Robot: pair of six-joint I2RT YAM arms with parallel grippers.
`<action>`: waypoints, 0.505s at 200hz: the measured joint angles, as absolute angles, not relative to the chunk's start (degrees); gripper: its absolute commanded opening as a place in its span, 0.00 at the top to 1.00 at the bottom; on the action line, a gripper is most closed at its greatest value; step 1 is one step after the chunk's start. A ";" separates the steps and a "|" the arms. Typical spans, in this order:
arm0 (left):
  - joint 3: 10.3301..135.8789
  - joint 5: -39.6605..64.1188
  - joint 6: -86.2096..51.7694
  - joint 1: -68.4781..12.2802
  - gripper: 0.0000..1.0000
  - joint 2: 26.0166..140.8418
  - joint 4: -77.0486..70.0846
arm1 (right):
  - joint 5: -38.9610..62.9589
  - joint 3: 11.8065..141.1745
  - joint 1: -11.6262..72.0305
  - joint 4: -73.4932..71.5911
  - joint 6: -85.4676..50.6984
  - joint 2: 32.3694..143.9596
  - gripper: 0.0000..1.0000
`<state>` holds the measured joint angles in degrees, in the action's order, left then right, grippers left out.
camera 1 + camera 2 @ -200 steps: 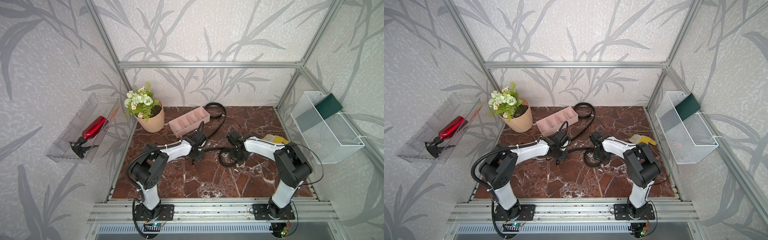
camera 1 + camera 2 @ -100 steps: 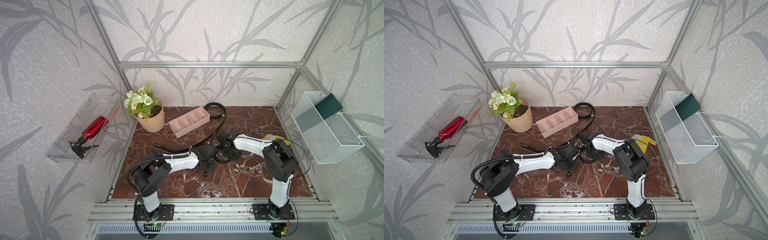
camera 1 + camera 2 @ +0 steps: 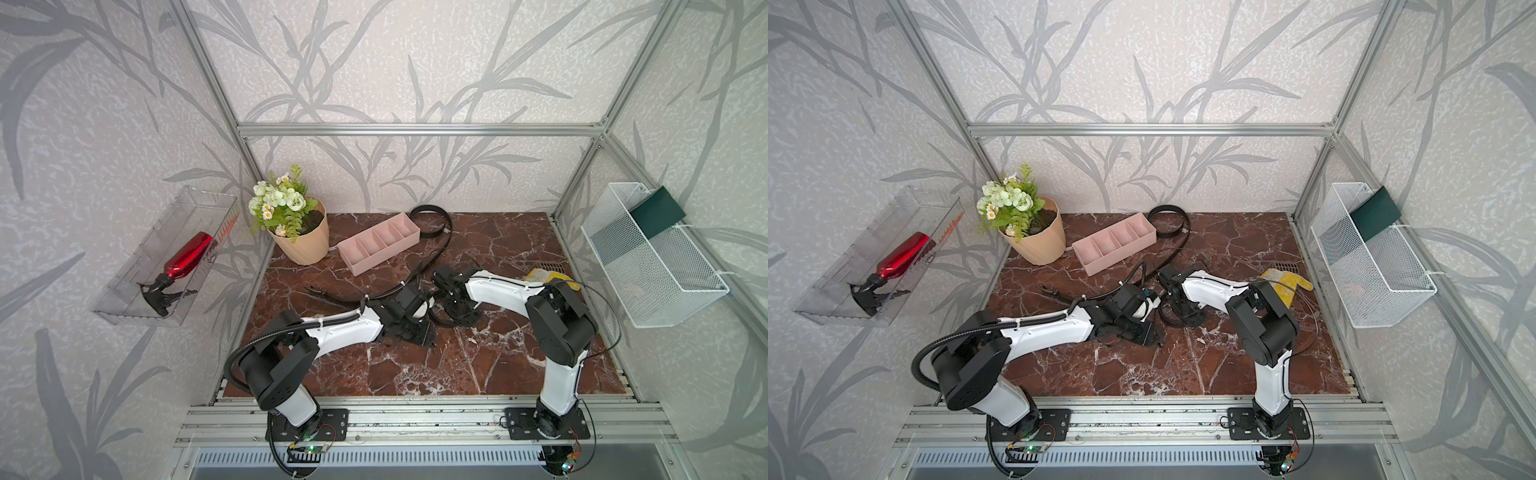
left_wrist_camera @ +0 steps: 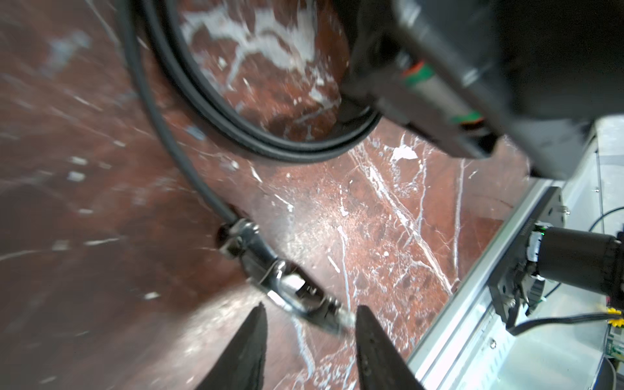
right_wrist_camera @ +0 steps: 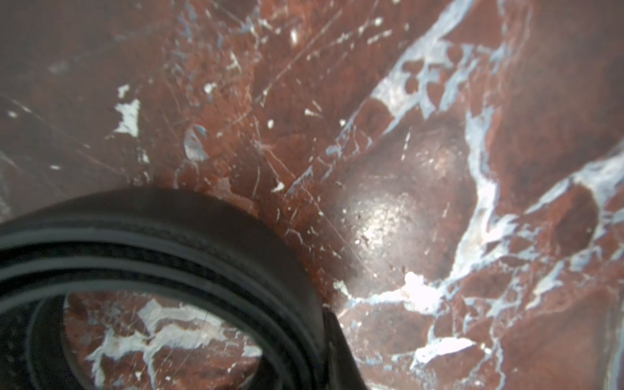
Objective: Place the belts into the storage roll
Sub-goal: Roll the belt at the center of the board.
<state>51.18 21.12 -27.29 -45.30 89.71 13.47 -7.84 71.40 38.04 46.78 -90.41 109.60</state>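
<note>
Belt [image 4: 216, 111] lies coiled mid-table with its buckle [image 4: 280, 283] just ahead of the spread left gripper [image 4: 309, 332]; I judge the right gripper [image 3: 459, 309], nipping the coil's rim, should hold the loops tight while the left re-grips the buckle. Tray [image 3: 380, 249], toward eleven o'clock, has four empty compartments; second belt [image 3: 432, 224] loops at its far end.

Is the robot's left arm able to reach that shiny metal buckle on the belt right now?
Probably yes. In the left wrist view the buckle lies on the bare marble floor just ahead of the left gripper, whose jaws stand apart. Nothing sits between them.
</note>
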 measured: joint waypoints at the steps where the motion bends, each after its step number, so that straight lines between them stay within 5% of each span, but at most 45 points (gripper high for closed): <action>1: 51.20 21.12 -27.05 -45.08 0.51 89.54 13.58 | -7.81 71.40 38.04 46.78 -90.45 109.60 1.00; 56: 55.02 21.47 -22.35 -31.55 0.41 87.72 11.22 | -7.46 71.55 37.82 46.87 -90.89 109.69 1.00; 64: 57.47 23.16 -21.47 -31.03 0.27 90.76 10.72 | -7.35 71.61 37.78 46.94 -90.85 109.71 1.00; 71: 59.75 24.56 -20.71 -30.96 0.02 93.65 10.20 | -7.29 71.68 37.74 47.00 -90.78 109.78 1.00; 101: 65.34 30.00 -20.71 -31.00 0.01 104.05 5.52 | -6.68 72.42 37.39 47.77 -90.37 110.21 1.00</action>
